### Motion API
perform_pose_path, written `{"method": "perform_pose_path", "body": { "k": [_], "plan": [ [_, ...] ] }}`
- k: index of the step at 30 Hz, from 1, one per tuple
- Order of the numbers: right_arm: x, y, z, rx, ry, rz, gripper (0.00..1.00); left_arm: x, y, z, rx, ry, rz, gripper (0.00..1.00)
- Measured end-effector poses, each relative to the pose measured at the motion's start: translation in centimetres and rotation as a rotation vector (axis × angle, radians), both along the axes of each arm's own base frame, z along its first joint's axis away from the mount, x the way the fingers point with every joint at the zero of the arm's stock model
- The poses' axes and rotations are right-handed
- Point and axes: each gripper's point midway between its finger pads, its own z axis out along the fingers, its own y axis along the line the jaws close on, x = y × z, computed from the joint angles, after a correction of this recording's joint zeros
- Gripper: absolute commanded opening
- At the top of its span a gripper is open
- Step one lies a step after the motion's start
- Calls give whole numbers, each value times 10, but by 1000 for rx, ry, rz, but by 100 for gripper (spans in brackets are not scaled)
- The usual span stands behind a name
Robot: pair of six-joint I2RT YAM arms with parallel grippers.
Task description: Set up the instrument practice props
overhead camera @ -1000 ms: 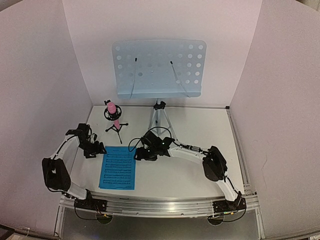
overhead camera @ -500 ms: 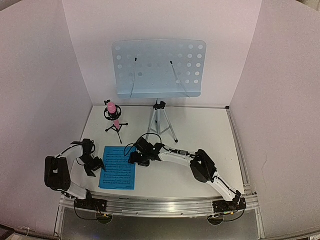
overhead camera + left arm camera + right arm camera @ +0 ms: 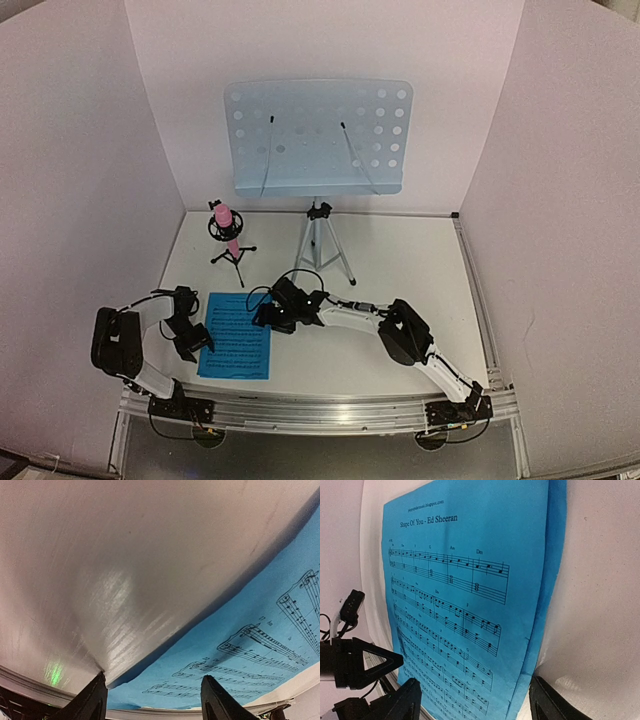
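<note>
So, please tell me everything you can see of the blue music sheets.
Two bright blue paper sheets, stacked; the lower one's edge peeks out along one side. The top one carries black staves and the title "Shape Of You - Ed Sheeran". They lie on the white table. Open jaws wait at both side edges; contact unclear.

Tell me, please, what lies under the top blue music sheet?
A second blue sheet peeks out along one long edge of the top sheet, on the white table. Its print is covered.
</note>
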Motion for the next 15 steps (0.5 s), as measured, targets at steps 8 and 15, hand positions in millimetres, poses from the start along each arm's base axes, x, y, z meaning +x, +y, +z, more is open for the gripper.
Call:
{"method": "perform_pose_path", "body": {
  "k": [8,15],
  "plan": [
    [1,5,1,33,-4,0,73,2,-1,-2,3,-10,11,67],
    [1,7,2,52,-10,9,73,2,0,-3,7,-16,13,51]
  ]
}}
